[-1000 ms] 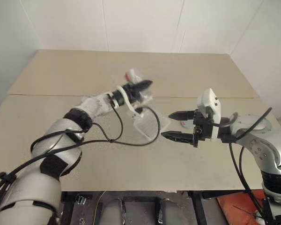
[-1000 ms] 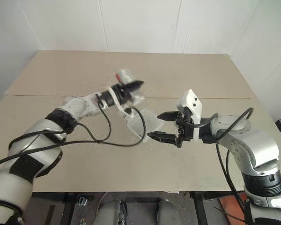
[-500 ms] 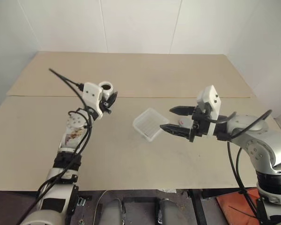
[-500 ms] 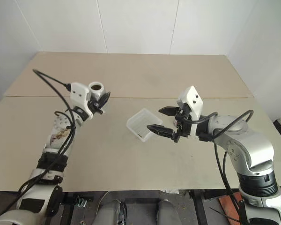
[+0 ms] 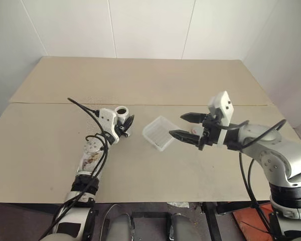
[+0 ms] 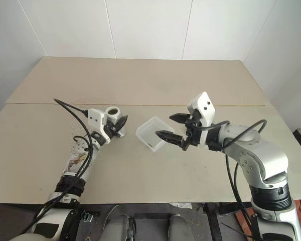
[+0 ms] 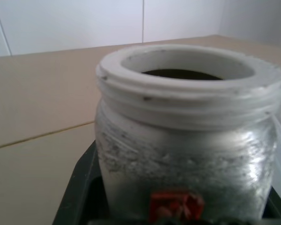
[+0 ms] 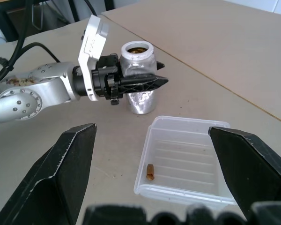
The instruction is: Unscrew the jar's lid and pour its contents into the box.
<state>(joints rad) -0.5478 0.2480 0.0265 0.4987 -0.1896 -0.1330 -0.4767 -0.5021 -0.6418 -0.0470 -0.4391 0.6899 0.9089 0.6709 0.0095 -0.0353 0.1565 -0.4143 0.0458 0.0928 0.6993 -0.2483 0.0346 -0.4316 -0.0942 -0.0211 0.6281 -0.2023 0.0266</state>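
The left gripper (image 6: 118,125), back down from tipping, is clamping the small silvery open-mouthed jar (image 6: 112,113) upright, left of the shallow translucent box (image 6: 151,133); pouring looks finished. The right gripper (image 6: 169,125) is gaping empty.

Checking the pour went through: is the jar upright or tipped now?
Upright. The jar stands mouth-up in the shut left gripper, beside the box, lid off. Something dark shows inside the mouth; how much remains, I cannot tell.
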